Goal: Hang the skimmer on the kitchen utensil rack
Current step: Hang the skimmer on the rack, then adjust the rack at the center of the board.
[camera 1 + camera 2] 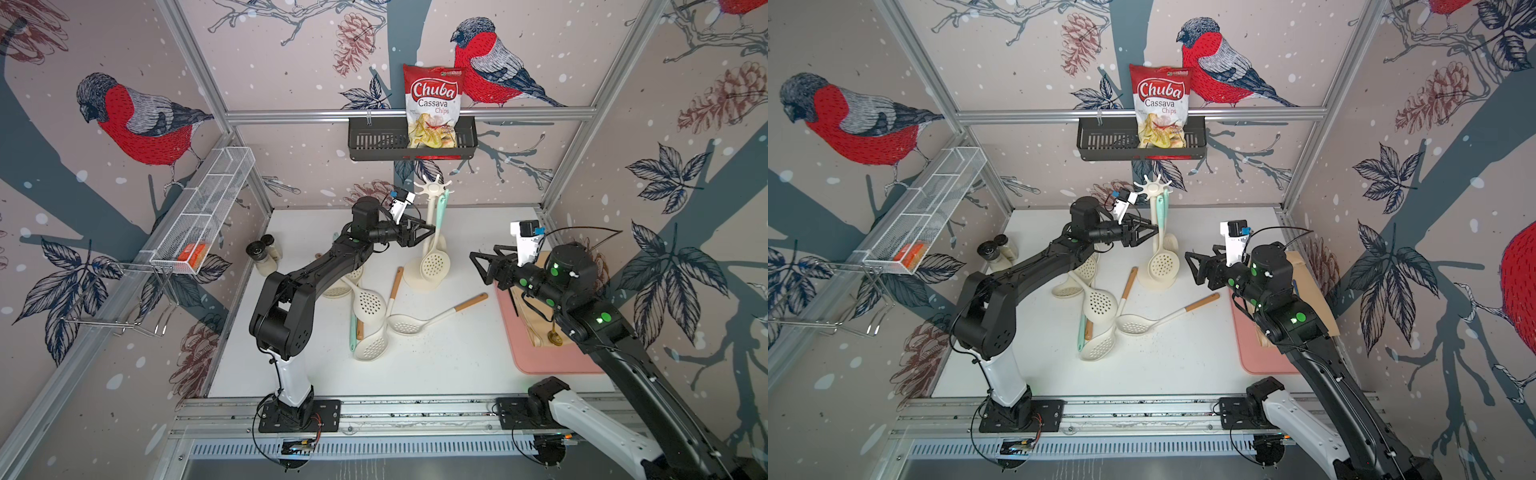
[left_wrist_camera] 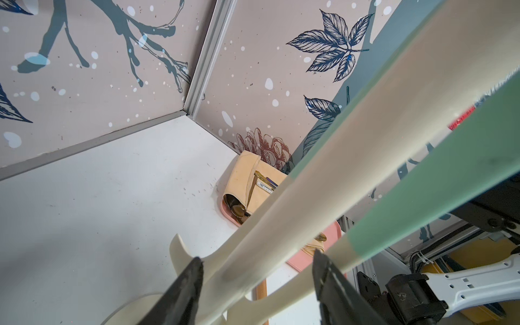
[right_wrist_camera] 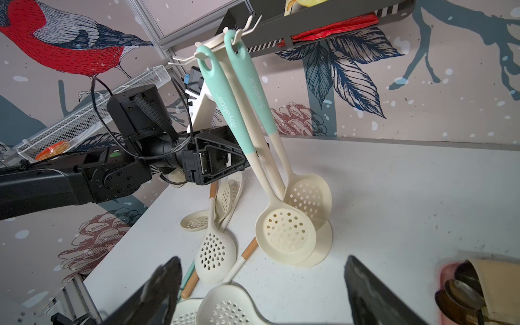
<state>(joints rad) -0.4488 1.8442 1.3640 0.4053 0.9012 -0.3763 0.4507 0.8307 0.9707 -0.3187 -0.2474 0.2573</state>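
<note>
- Skimmer, cream with a mint handle: met by the left end effector where mint turns to cream, fingers apart, stem and rack pole in the gap, no clamp visible.
- Hangs by its handle loop from a hook arm atop the kitchen utensil rack, perforated bowl down at the round base.
- Just behind, on another hook arm: second skimmer, same colours.
- Farther out on the white worktop: loose skimmers lying flat in a heap near the rack's base.
- Right end effector: wide open, raised between rack and pink mat, apart from both.
- High on the back wall: black basket holding a chips bag.
</note>
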